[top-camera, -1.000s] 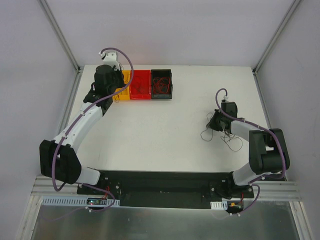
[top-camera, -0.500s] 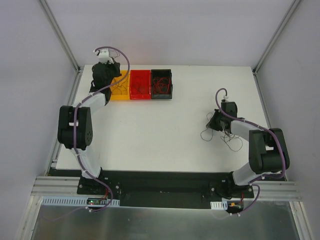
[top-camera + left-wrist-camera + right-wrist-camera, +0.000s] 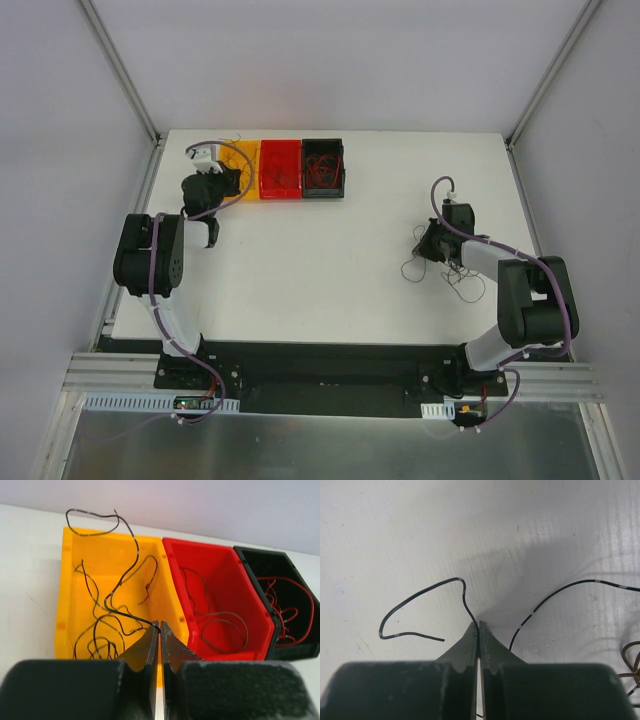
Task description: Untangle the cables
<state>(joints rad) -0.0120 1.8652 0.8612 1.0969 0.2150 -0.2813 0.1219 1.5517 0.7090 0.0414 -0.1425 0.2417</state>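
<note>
My left gripper (image 3: 160, 626) is shut on the end of a thin black wire (image 3: 136, 545) that loops up over the yellow bin (image 3: 67, 580). More black wires (image 3: 100, 640) lie in that bin. Brown wires (image 3: 225, 625) lie in the red bin (image 3: 220, 565), and red wires (image 3: 285, 610) in the black bin (image 3: 270, 565). My right gripper (image 3: 479, 625) is shut on a curly black wire (image 3: 463, 597) down on the table. In the top view it (image 3: 428, 245) sits at a small heap of loose wires (image 3: 455, 280).
The three bins (image 3: 281, 168) stand side by side at the table's back left, and the left gripper (image 3: 228, 180) is at their left end. Another black wire (image 3: 555, 592) and a brown loop (image 3: 627, 655) lie right of the right gripper.
The left arm has folded back and its gripper has drawn from above the yellow bin toward the near side. The right arm has not moved.
</note>
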